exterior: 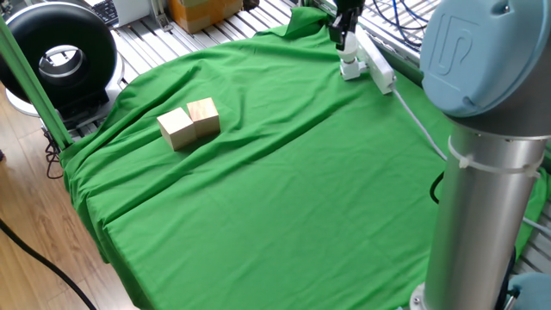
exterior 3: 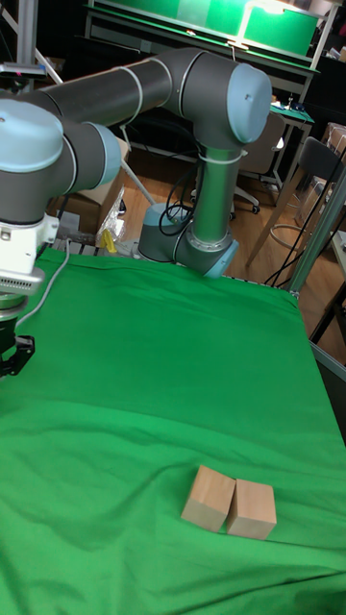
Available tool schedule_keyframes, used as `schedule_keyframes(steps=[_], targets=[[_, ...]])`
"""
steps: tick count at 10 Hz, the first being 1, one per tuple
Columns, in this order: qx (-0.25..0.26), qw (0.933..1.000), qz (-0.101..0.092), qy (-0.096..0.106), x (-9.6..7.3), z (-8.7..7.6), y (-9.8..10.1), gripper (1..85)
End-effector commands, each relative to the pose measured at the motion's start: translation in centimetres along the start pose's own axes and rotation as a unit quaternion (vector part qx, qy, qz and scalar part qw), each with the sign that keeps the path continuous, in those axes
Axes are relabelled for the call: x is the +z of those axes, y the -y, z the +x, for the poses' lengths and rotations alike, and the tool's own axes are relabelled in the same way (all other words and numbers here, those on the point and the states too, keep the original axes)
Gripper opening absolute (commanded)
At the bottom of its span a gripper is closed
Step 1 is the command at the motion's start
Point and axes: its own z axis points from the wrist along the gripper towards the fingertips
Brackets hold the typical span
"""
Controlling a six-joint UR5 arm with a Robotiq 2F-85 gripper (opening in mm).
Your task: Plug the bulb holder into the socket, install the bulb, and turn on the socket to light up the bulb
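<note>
Hand (exterior: 343,40) poised at the far corner of the green-draped surface (exterior: 284,181), grip unclear, directly above the bulb (exterior: 348,65) standing upright by the power strip (exterior: 377,67), whose length runs toward the near right.

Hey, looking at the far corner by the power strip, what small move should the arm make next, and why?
Probably a short lift straight up, then a check of the seating. The pincer hangs right over the small white piece standing beside the power strip. Whether that piece is the holder alone or carries the bulb is too small to tell, and no glow shows.
</note>
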Motion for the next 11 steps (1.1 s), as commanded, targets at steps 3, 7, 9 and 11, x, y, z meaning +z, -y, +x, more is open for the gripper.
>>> schedule_keyframes(steps=[3,7,9,11], targets=[[0.033,0.9994,0.011,0.008,0.0,-0.2,0.4,12.3],[-0.028,0.9994,-0.008,0.020,-0.2,-0.7,-0.6,50.0],[-0.043,0.9987,-0.009,0.025,-0.2,-1.0,-0.5,61.3],[-0.085,0.9960,-0.006,0.026,-0.6,-0.9,0.1,68.0]])
